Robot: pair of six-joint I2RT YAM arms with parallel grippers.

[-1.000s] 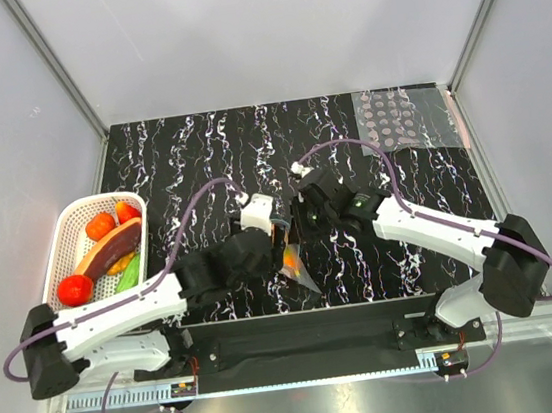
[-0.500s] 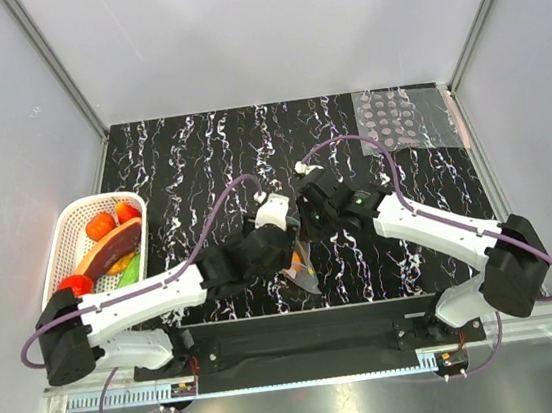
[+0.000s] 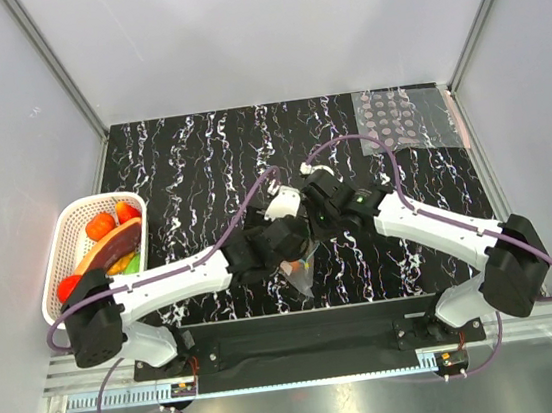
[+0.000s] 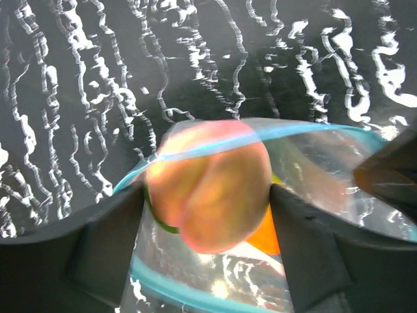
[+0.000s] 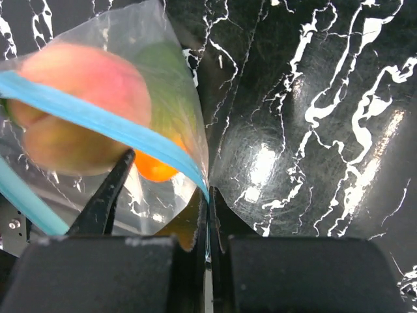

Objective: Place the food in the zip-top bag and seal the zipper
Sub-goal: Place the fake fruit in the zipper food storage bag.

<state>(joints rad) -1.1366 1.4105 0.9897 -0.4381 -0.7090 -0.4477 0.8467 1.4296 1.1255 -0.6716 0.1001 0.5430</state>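
Nearest to the bases, the zip-top bag [image 3: 303,278] hangs with its point down over the black table [image 3: 191,167], whose glossy surface has white veins like marble. The bag is of thin clear film, wrinkled and shining. From above, the two dark gripper heads cover its mouth.

The left gripper [image 3: 294,255] is at the open mouth. Its fingers [image 4: 107,244] stand wide apart, one close against each side of the peach-pink fruit [image 4: 208,189]. It cannot be told if they press it. This fruit is smooth and round with a shallow groove, and it sits between the two lips of the zipper [image 5: 98,119], a narrow light blue strip. Deeper in the bag lie the orange fruit [image 5: 153,168] and the green fruit [image 5: 163,72].

The right gripper [image 5: 208,210] has its jaws together, clamped on the bag's edge at the end of the zipper, and holds that side up.

To the left, a white plastic basket [image 3: 66,220] with lattice walls holds red, orange and green toy food; the left arm crosses over its near corner. A purple cable [image 3: 228,222] arches over each arm.

In the far right corner a clear sheet [image 3: 408,120] printed with grey dots lies flat.
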